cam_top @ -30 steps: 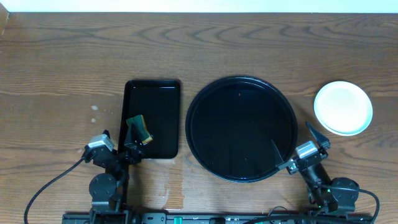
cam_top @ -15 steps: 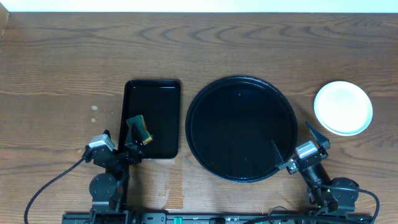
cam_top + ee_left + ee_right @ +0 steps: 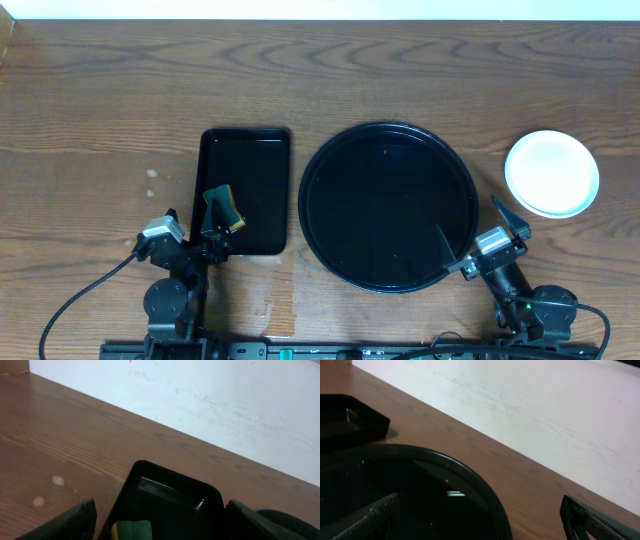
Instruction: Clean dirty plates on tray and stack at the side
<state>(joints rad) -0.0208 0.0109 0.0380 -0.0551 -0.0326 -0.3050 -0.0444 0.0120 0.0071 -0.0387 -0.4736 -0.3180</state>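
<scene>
The round black tray [image 3: 304, 205] lies mid-table with nothing on it; its rim [image 3: 475, 482] fills the lower left of the right wrist view. One pale round plate [image 3: 552, 173] rests on the wood to the tray's right, and I cannot tell whether others lie beneath it. My right gripper [image 3: 475, 228] stands open at the tray's near right edge, one finger over the rim and nothing between the fingers [image 3: 480, 522]. My left gripper [image 3: 195, 222] is open at the near end of the rectangular tray, holding nothing [image 3: 162, 525].
A smaller rectangular black tray [image 3: 250, 160] sits left of the round one, with a green and yellow sponge [image 3: 225, 206] at its near end. The sponge [image 3: 131, 530] shows between my left fingers. Small white specks [image 3: 152, 175] mark the wood further left.
</scene>
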